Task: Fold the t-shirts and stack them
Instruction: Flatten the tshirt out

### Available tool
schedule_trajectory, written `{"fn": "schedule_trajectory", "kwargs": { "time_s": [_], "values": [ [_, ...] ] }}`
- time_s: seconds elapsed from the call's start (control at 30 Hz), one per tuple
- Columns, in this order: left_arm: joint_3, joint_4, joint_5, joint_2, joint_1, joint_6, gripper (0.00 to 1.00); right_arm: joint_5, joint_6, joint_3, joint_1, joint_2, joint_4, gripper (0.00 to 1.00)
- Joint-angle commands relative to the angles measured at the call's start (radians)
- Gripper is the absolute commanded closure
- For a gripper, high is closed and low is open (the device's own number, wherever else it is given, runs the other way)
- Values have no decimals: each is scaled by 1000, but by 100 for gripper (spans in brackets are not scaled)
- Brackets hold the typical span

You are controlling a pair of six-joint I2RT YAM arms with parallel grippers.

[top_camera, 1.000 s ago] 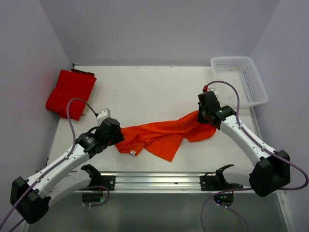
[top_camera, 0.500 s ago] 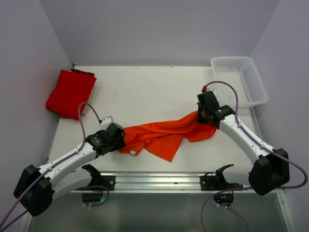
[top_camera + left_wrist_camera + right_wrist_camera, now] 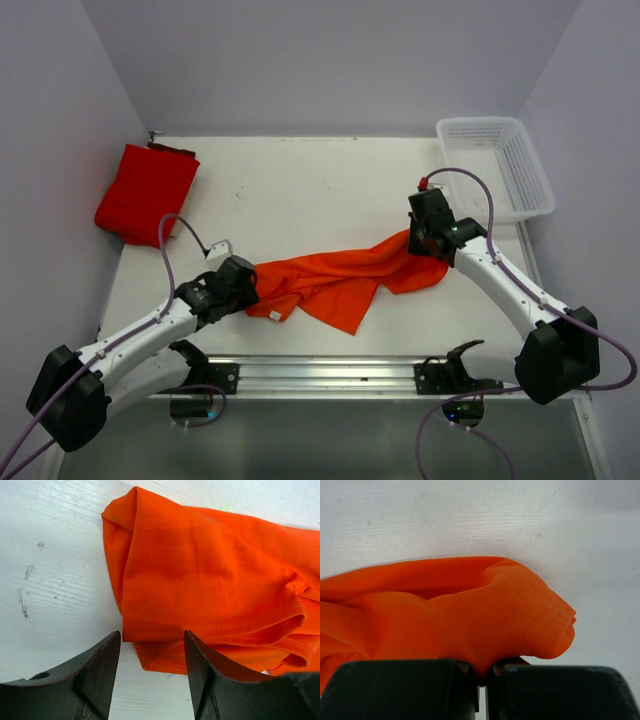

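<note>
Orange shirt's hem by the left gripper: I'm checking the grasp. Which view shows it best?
Left wrist: the orange shirt's hem lies at the open left gripper's fingertips, stitching clear. Top external shows it tiny; right wrist shows only the far end, pinched.

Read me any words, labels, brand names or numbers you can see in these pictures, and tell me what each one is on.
No text here can be read.
A small white tag at the near edge of the orange shirt: too small to read.
The red shirt, the basket and the table: no print visible.
</note>
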Motion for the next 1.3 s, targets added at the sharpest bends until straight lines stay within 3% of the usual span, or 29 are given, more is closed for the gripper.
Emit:
{"fn": "schedule_trajectory", "kwargs": {
  "time_s": [0.0,0.73,1.07,1.13,1.27],
  "values": [
    [16,-5,-16,-3,10,-19,42,3,-12,2,-3,-12,18,100],
    [-20,34,-29,-42,12,-30,46,3,-10,-1,-1,-21,18,100],
    [-59,95,-27,-54,15,-30,84,4,-13,0,-1,-22,18,100],
    [-59,95,-24,-52,13,-25,99,6,-12,-1,-1,-22,18,100],
    [-56,95,-22,-69,13,-13,100,9,-10,0,-1,-21,18,100]
  ]
}}
